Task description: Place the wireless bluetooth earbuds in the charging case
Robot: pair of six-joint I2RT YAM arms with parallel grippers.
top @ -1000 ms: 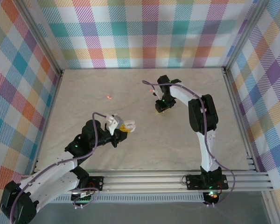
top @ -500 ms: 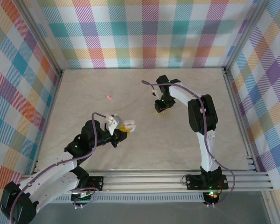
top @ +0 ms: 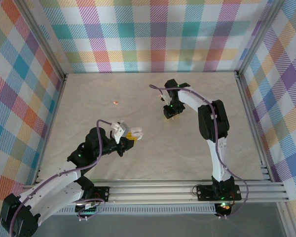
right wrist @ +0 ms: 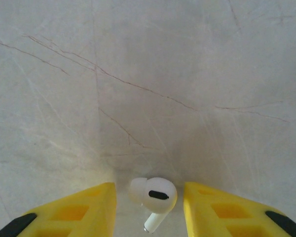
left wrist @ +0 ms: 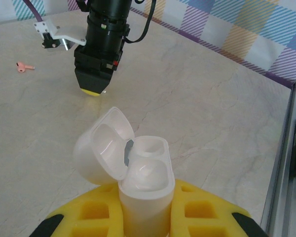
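Marbled bench (right wrist: 138, 59) bears a white earbud (right wrist: 157, 196) between the open right jaws, touching neither; left jaws clamp the white case (left wrist: 145, 175).

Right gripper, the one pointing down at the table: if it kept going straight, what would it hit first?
Most likely the white earbud, lying on the table between the right gripper's open fingers; the fingers themselves would probably land on bare table beside it.
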